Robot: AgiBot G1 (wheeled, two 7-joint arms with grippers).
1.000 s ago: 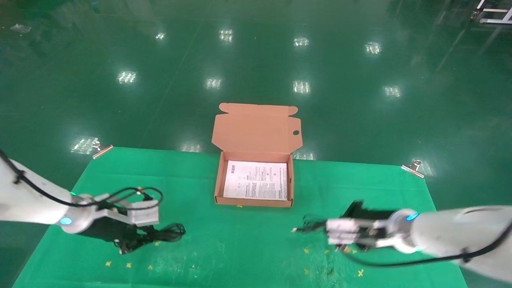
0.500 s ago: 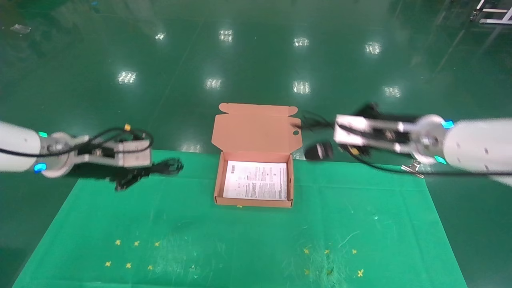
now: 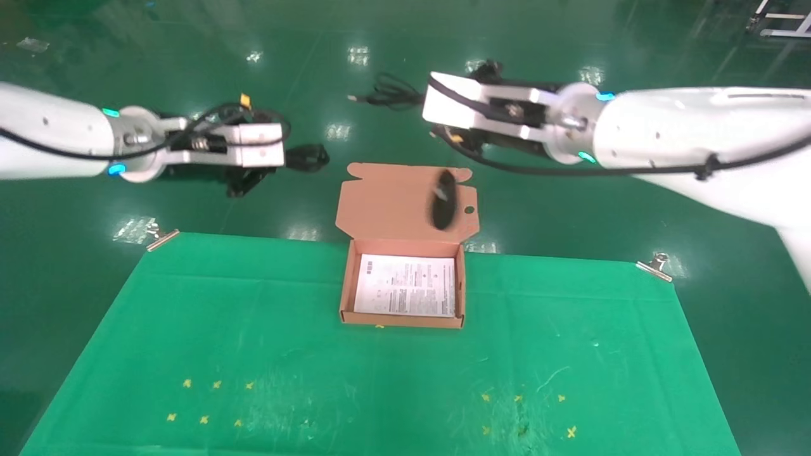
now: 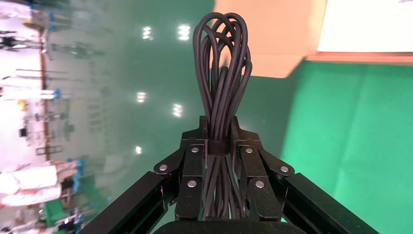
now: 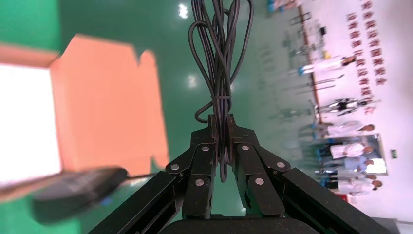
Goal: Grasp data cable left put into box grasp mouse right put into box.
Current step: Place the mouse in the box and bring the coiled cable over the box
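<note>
Two grippers aloft, loads short of the open box (image 3: 405, 316)

Left gripper (image 4: 218, 141) clamps the data cable (image 4: 221, 73); right gripper (image 5: 221, 141) pinches the cord (not the body), so the dangling mouse (image 3: 443, 199) could swing and miss

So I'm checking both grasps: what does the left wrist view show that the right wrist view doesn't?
Of the two wrist views, only the left shows the data cable bundle clamped in the left gripper. Of the two, only the right shows the right gripper pinching the cord bundle, with the mouse dangling below. Both show the open box on the green cloth.
</note>
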